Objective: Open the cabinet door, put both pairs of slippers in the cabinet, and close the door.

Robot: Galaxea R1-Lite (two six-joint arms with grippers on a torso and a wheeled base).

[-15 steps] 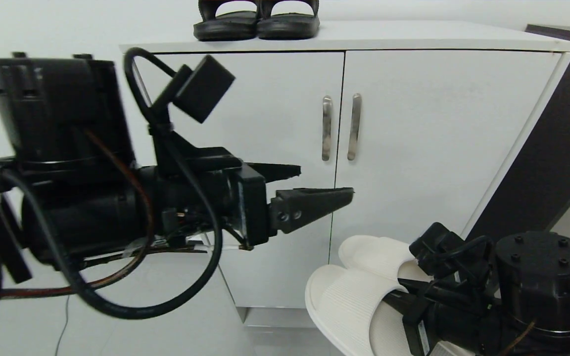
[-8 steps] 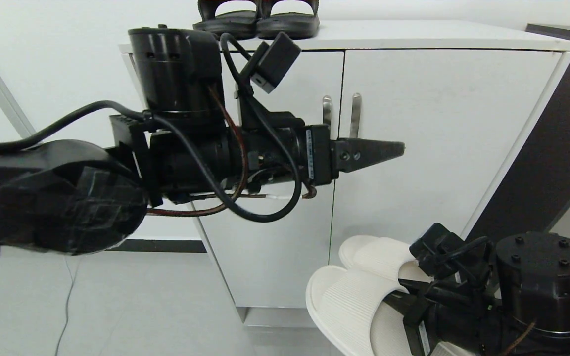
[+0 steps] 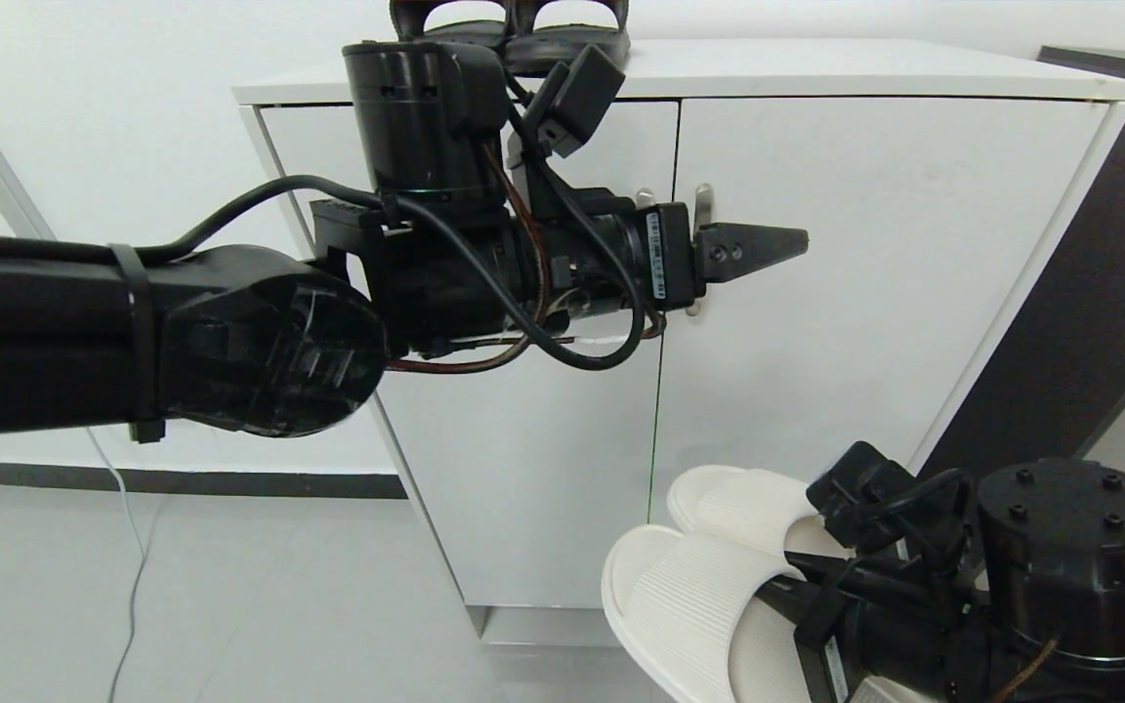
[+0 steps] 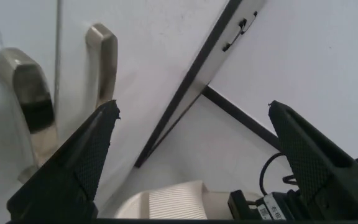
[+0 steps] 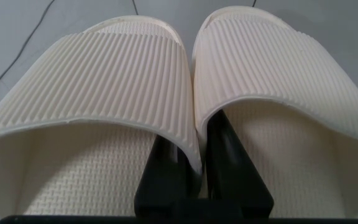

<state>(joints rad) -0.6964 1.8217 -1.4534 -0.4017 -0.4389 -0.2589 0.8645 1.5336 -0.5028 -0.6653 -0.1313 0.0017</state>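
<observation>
My left gripper (image 4: 191, 115) has risen; the cabinet handles (image 4: 101, 59) now sit just beside its parted fingertips, ready for pulling. My right gripper (image 5: 197, 158) stays clamped on the white slippers (image 5: 104, 81).

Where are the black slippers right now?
In the head view, the black slippers sit on top of the white cabinet, toward its left end.

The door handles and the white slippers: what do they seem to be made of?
The door handles look like brushed metal, silvery with soft reflections. The white slippers look like soft foam or rubber, matte, with moulded ribs on the straps and a dimpled footbed; which one I cannot tell.
</observation>
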